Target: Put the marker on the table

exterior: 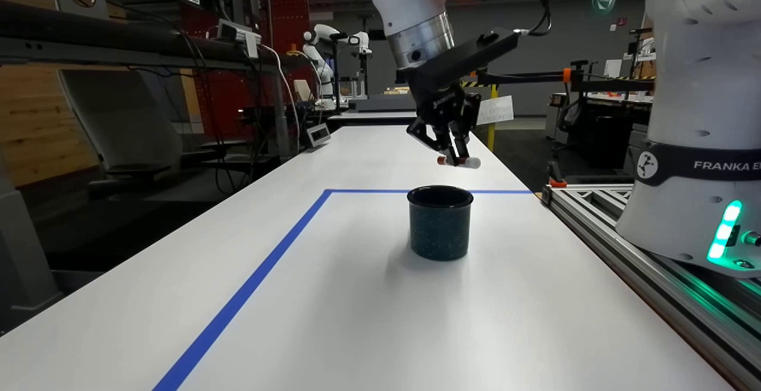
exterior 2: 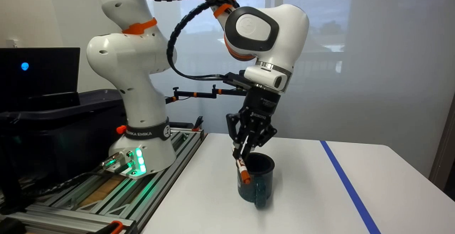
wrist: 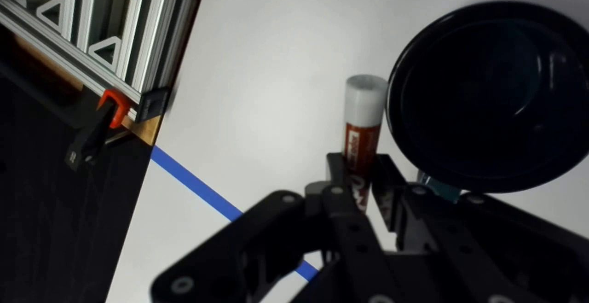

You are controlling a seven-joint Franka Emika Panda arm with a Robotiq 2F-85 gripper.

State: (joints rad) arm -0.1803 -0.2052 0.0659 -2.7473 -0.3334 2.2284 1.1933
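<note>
I have the gripper [wrist: 359, 169] pinching the marker [wrist: 363, 139] around its middle, one finger [wrist: 336, 167] to each side of the rust-red label. The jaws stand nearly together, with a gap only as wide as the barrel, and both tips touch it. On my wrist view the pale grey end sticks out past the fingers, and some of the label's lettering shows. In an exterior view I see the orange cap [exterior 2: 245, 177] poking out on the opposite side.

The marker is up off the table [exterior: 357, 325], near the dark cup [exterior: 440, 230] and outside it. On the wrist view its grey end appears right beside the cup's rim; I can't tell whether they touch. The cup stands upright on the table, its handle [exterior 2: 260, 193] visible in an exterior view. Blue tape [exterior: 255, 284] runs along the tabletop, well apart from the cup.
</note>
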